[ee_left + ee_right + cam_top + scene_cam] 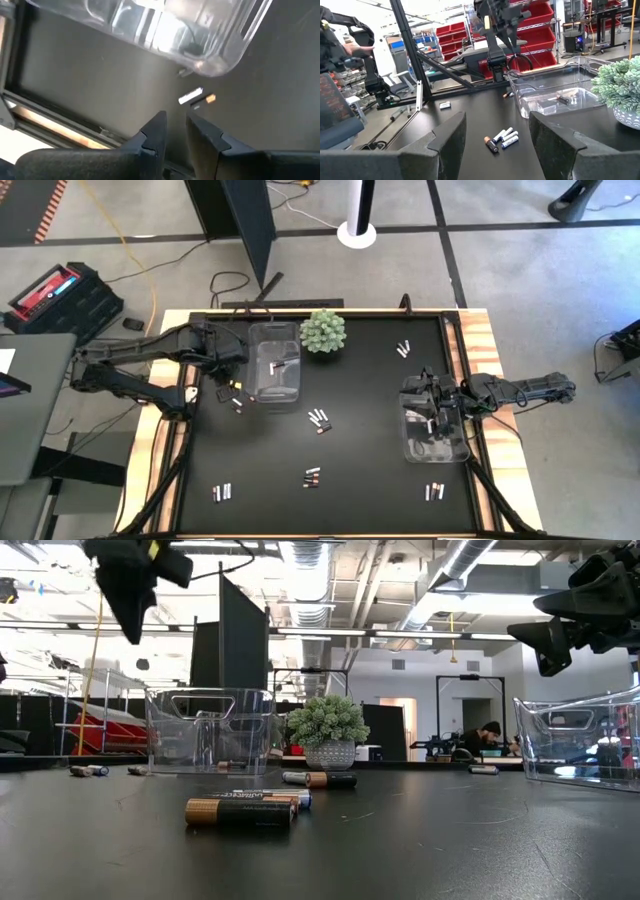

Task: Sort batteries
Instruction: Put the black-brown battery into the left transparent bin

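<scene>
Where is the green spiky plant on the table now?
In the high view, the green spiky plant stands near the table's far edge, just right of the left clear bin.

Lay scattered in small clusters across the black table [370,430]: batteries [319,419] near the middle, more by the front edge and toward the far right corner, a few along the left edge. Some dark with copper ends, others pale silver-white; all on their sides.
</scene>
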